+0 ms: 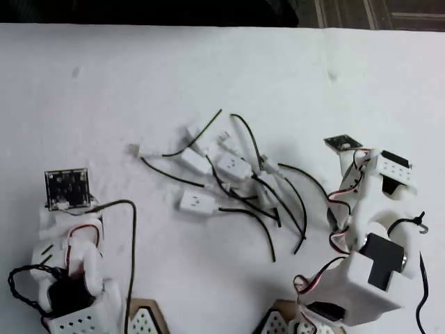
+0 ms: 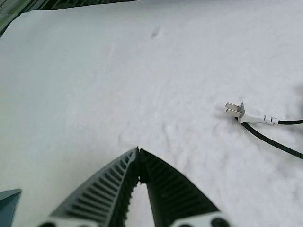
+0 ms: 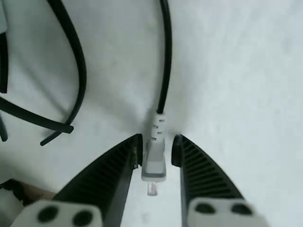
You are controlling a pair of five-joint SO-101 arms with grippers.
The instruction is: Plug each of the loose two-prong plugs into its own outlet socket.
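The right fingers (image 3: pixel 118 165) are sitting a little open on both sides of a white plug (image 3: pixel 154 163), at the edge of the cord pile (image 1: pixel 236 188) on the worktop (image 1: pixel 208 76). I think they are not squeezing it yet. The left fingers (image 2: pixel 111 187) are pressing tight together, holding nothing, well away from the pile. The plug is looking light, hard and smooth, so it may be slipping. Holding its fat body, not the bendy cord (image 3: pixel 163 71), is looking best.
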